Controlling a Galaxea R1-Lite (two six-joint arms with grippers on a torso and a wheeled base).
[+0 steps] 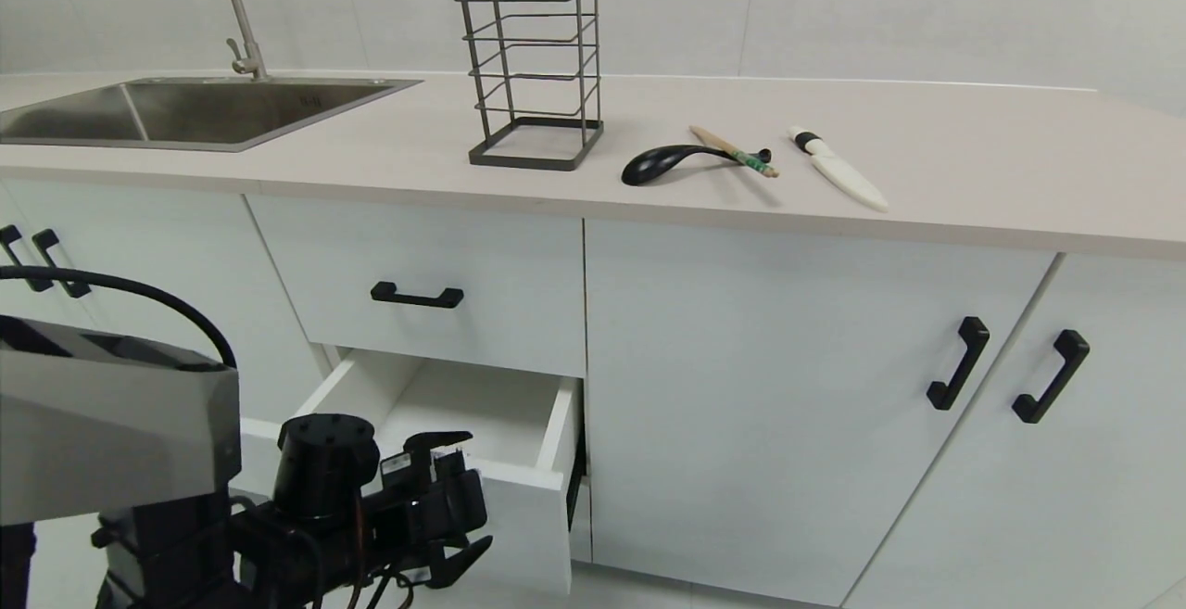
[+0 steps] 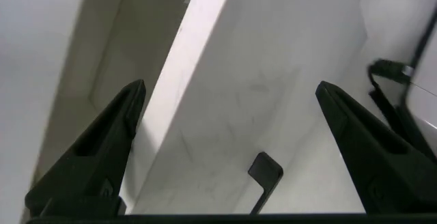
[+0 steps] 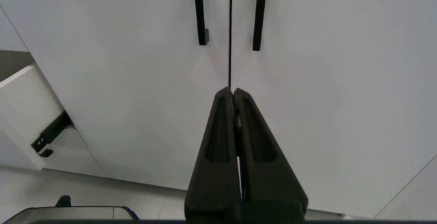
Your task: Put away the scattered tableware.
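Three tableware items on the desk [image 1: 973, 155], none put away yet: black spoon [image 1: 660, 162], chopsticks [image 1: 732, 149] crossing its handle end, white knife [image 1: 839, 171] just beside them on the robot's right. Wire rack [image 1: 533, 62] stands on the desk between these and the sink [image 1: 185, 108]. Lower drawer [image 1: 463, 405] below the desk is pulled open, well apart from the items. Left fingers [image 2: 102, 156] spread wide, holding nothing, low down at the drawer's front panel near its black handle [image 2: 265, 173]. Right fingers [image 3: 222, 135] pressed together, nothing between them, facing the cabinet doors [image 3: 328, 80]. Judgement: early stage. Drawer opening looks unfinished. All three pick-ups and drops are left, then likely closing the drawer.
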